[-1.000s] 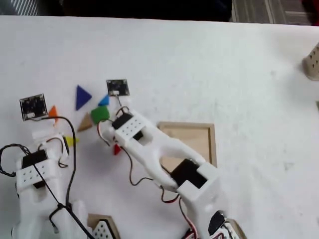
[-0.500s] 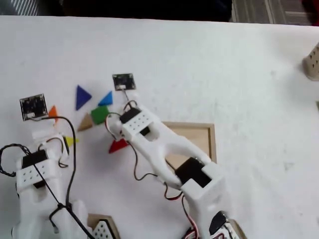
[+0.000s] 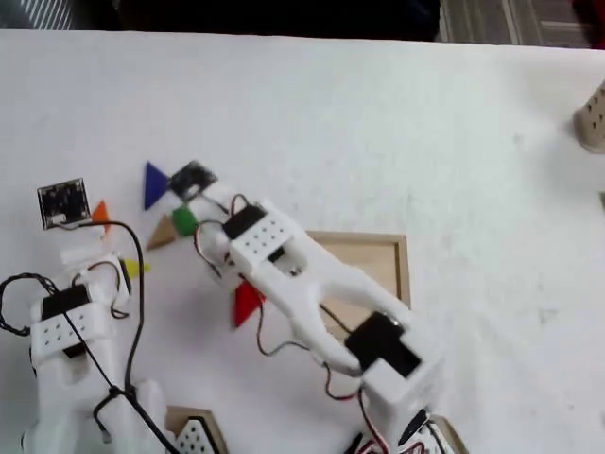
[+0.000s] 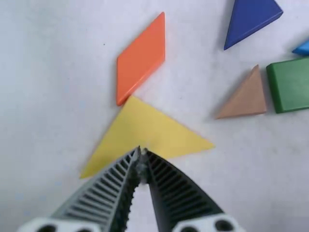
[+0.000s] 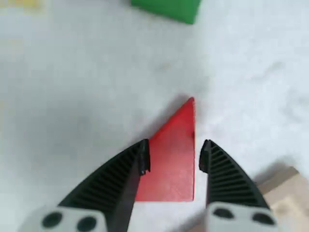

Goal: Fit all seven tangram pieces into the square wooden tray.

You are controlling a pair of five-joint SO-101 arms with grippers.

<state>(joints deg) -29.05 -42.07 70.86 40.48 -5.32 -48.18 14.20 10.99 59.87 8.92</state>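
A white table [image 3: 425, 123] runs to a dark strip [image 3: 284, 14] past its far edge, with grey striped flooring [image 3: 510, 19] beyond the far right corner, and a beige thing dotted with holes [image 3: 592, 119] stands at the table's right edge.
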